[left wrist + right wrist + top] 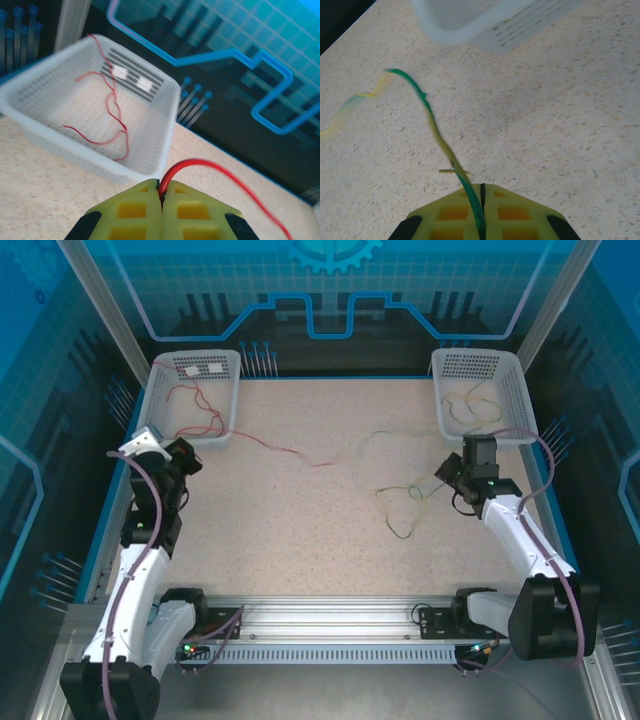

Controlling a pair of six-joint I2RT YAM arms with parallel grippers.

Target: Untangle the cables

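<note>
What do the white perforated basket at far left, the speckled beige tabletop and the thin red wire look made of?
White perforated basket: likely moulded plastic, smooth; even rows of holes.
Speckled beige tabletop: possibly laminate or stone-look composite, matt; fine dark flecks, no grain.
Thin red wire: probably plastic-insulated, smooth with a slight sheen; it bends limply. Its core is hidden.

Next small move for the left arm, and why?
Probably carry the left gripper over the white basket and release: its fingers pinch the red cable, part of which already lies inside, clear of the green-yellow cable.
</note>
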